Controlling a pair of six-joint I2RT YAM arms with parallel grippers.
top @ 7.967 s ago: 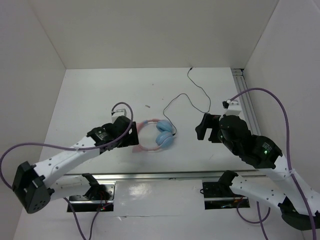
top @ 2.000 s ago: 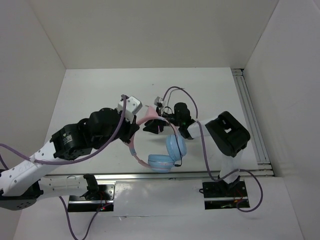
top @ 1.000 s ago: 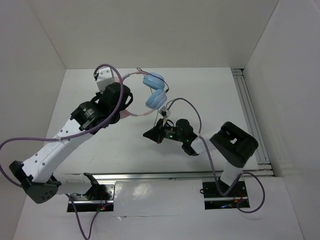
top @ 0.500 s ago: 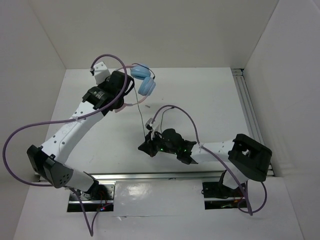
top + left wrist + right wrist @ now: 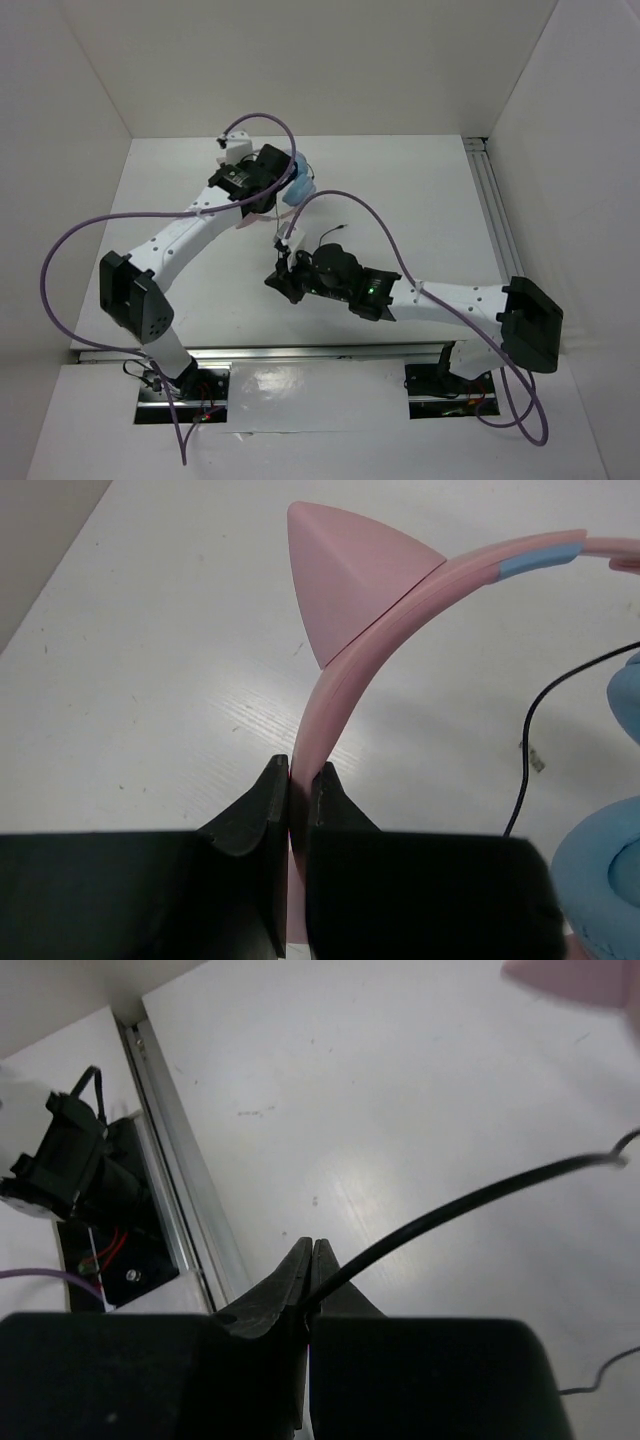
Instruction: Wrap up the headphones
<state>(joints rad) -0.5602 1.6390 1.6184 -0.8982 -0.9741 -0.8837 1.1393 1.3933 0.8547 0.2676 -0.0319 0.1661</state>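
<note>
The headphones (image 5: 345,685) hang off the table. My left gripper (image 5: 298,777) is shut on their pink headband, just below a pink cat ear (image 5: 350,570). Light blue ear cups (image 5: 608,865) show at the right edge of the left wrist view. From above, one blue cup (image 5: 300,189) peeks out beside the left gripper (image 5: 268,196) at the back of the table. The thin black cable (image 5: 470,1203) runs from the top right into my right gripper (image 5: 311,1272), which is shut on it. That gripper (image 5: 274,283) sits well above the table's middle, nearer the front.
Thick purple robot cables (image 5: 355,205) arc over both arms. An aluminium rail (image 5: 330,350) runs along the table's near edge, and another rail (image 5: 490,200) lines the right side. White walls close in the left, back and right. The left arm's base mount (image 5: 75,1160) shows past the near rail.
The left gripper has swung toward the back and turned, so the headphones now sit mostly hidden behind it. The right gripper has drawn the cable left and slightly toward the front as its arm stretched out.
</note>
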